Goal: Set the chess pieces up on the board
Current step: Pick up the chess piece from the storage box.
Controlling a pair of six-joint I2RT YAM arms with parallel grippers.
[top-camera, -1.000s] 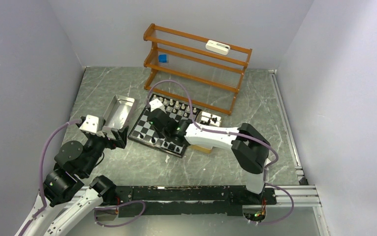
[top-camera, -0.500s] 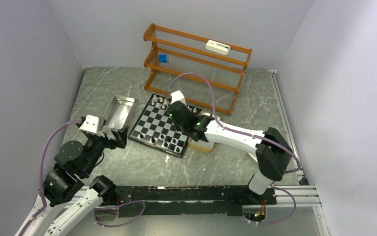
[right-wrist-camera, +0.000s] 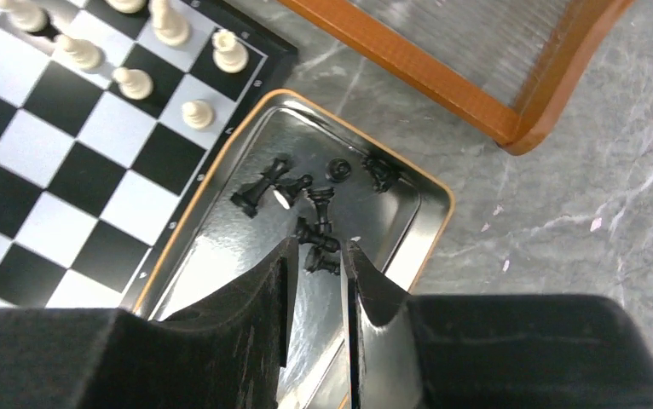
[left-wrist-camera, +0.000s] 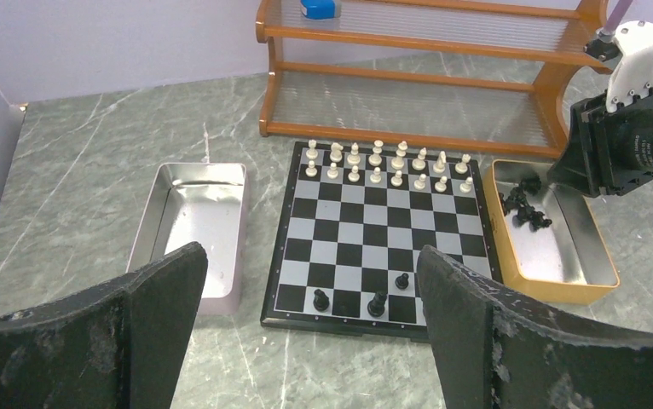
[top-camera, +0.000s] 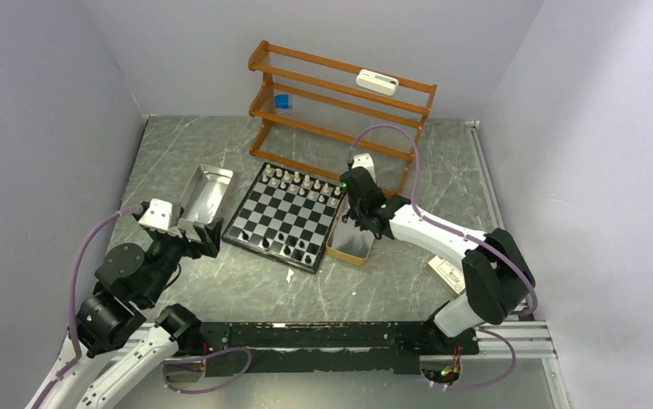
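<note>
nearest the bases, the left gripper (left-wrist-camera: 310, 273) sits parked at the near left of the worktop (top-camera: 391, 281). its fingers are spread wide with nothing between them, and it looks out over the whole scene.

just beyond it lies the board (left-wrist-camera: 366, 256). several black pieces (left-wrist-camera: 378, 302) stand on its near rows, most of them toward the right.

to the right, just beside the board's edge, is the orange-rimmed tin (left-wrist-camera: 562, 294), with a loose heap of black pieces (right-wrist-camera: 319, 204) lying on their sides in its far half. the right gripper (right-wrist-camera: 317, 247) hangs directly over that heap. its fingers are only a narrow slot apart, and as far as the wrist view shows they are closed on nothing; the pieces seen through the gap lie in the tin below.

this is the change. a second ago the right arm was stretched across the board with its gripper down among the near rows, half a second ago it was crossing the far right corner, and now it is over the tin. that reads as one placement finished and the reach for the next black piece beginning. the left arm has not stirred.

farther back, the white pieces (left-wrist-camera: 387, 166) fill the two far rows upright, so that side looks done and part of the black side is still to come. behind everything stands the wooden rack (top-camera: 340, 119).
</note>
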